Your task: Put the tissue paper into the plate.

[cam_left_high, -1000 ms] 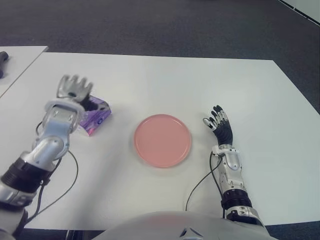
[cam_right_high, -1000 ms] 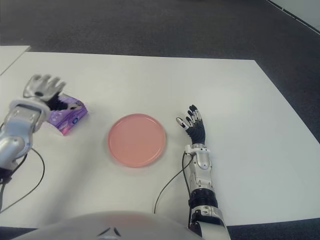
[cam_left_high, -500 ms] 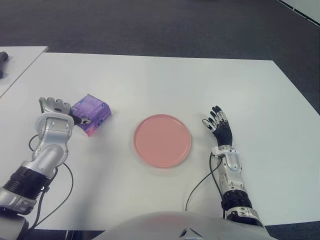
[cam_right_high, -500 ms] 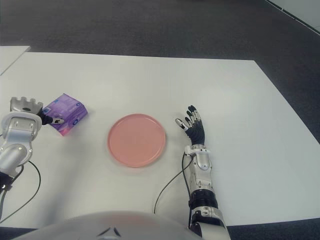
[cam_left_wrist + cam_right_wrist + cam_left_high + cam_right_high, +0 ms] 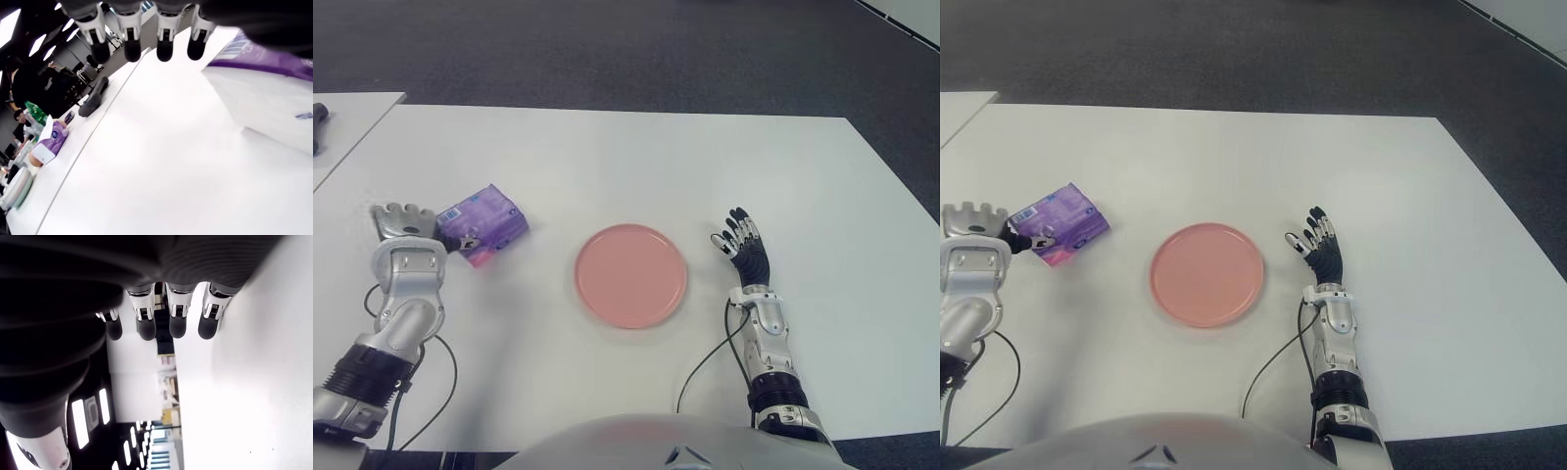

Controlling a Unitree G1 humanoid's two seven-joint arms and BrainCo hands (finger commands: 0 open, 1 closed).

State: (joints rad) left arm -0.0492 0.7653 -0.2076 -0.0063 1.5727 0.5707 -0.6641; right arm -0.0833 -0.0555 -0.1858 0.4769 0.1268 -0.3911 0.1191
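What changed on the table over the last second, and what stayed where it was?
The left hand drew back from above the tissue pack toward the robot and to the pack's left side, thumb at its near end. The pack turned, so its barcode end now faces up. No firm grasp shows. The pink plate and the right hand, open to the plate's right, did not move.

The left hand (image 5: 406,223) is held low at the left, fingers extended and holding nothing. The right hand (image 5: 741,242) is seen at the right, forearm stretched forward, fingers straight and slightly spread.
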